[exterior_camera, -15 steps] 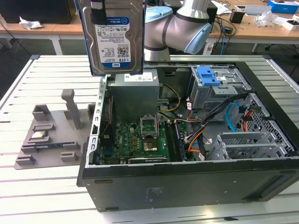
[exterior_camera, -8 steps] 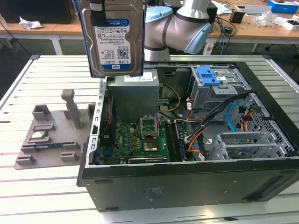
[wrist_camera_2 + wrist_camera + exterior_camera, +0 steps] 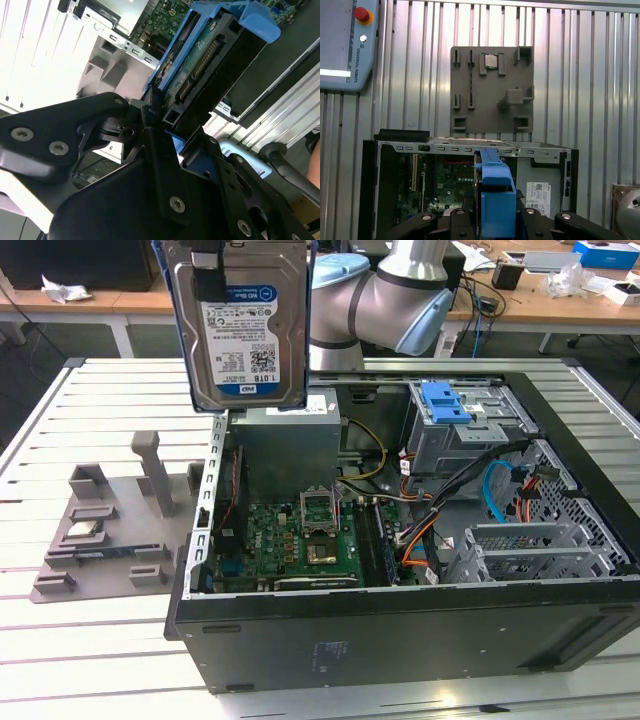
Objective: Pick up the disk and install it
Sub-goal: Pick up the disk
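— Silver-metal disk point(image 3: 245, 325) in its blue bracket: where do we log it?
— We log it lifted clear and upright, label towards the exterior view. It hangs above the open computer case point(image 3: 400, 635), at its far end on the exterior view's left.
— Fingers?
— We note the gripper point(image 3: 172, 122) clenched on the disk's edge, with one black finger point(image 3: 207, 278) across its top.
— Surroundings?
— We record a grey fixture plate point(image 3: 110, 530) on the slatted table point(image 3: 60, 640), just beside the case. The motherboard point(image 3: 300, 540) lies exposed inside.
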Action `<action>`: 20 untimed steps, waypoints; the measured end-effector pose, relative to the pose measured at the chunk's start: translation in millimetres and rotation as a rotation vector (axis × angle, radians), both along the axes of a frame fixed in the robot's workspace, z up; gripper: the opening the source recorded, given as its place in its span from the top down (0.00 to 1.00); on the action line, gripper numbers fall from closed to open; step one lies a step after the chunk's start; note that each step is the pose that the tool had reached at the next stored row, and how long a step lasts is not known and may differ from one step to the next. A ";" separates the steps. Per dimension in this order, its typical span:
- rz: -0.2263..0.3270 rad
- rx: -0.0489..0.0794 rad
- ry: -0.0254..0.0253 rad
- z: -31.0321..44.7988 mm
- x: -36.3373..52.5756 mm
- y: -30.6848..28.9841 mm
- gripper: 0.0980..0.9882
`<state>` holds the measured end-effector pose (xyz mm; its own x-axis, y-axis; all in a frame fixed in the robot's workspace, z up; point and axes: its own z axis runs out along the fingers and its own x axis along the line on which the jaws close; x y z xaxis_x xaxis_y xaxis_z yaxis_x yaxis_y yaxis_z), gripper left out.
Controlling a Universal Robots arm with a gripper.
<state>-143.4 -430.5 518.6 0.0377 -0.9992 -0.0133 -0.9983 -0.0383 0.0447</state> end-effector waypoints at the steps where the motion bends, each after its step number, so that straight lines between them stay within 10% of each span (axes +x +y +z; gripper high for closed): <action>1: 0.000 0.000 -0.0001 -0.1 0.0 -1.3 0.70; 20: 0.000 0.000 0.0000 -2.5 0.0 -24.7 0.70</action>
